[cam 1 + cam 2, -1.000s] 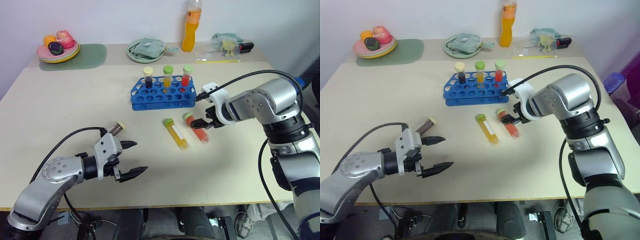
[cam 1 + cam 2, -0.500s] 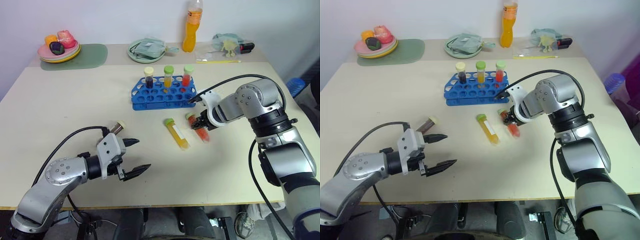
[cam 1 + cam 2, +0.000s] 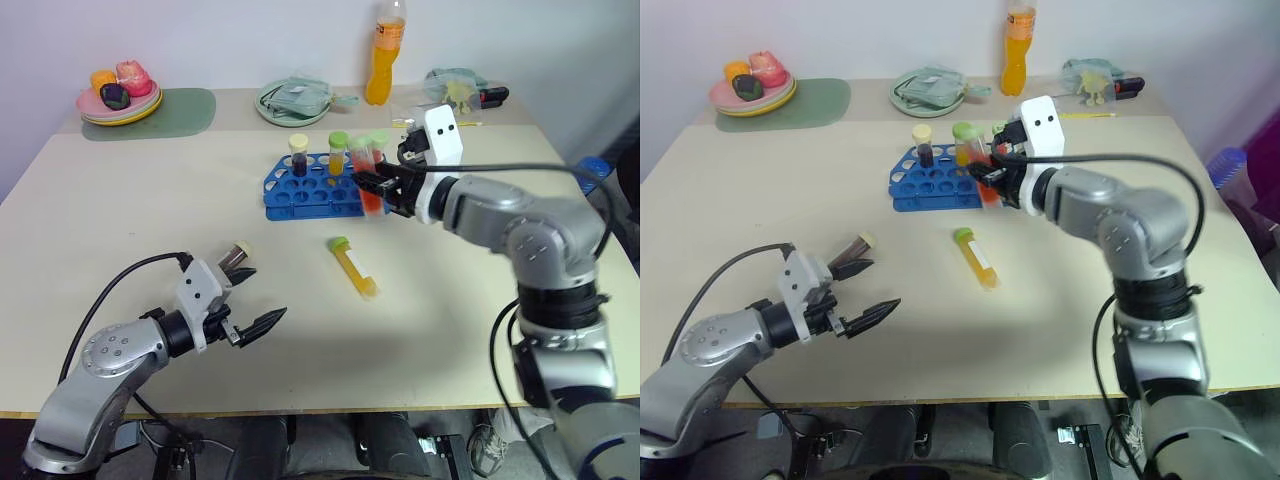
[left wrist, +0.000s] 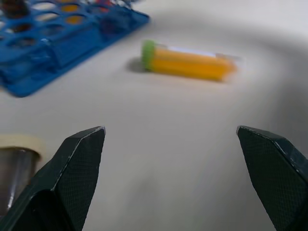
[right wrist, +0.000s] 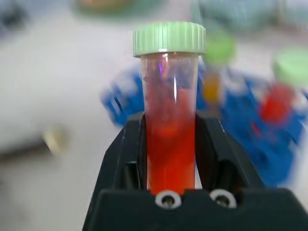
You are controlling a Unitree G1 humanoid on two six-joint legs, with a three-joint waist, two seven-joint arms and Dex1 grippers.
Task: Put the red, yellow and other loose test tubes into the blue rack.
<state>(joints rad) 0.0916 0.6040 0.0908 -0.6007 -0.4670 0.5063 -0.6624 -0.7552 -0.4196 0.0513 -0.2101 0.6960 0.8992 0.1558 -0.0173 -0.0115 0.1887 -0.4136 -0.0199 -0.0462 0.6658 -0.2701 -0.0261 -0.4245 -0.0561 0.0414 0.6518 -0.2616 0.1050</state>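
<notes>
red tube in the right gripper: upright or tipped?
Upright. The red tube stands cap-up between the right gripper fingers, above the table near the blue rack.

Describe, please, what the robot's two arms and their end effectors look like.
Both arms are silver-grey metal with rounded joint housings and black bands. Each wrist carries a white block with a loose black cable looping back along the arm. The left end effector has two black, pointed, textured fingers. The right end effector is black too, with two small screws showing in the right wrist view.

loose tube on the table, before the rack; another tube left of it
</notes>
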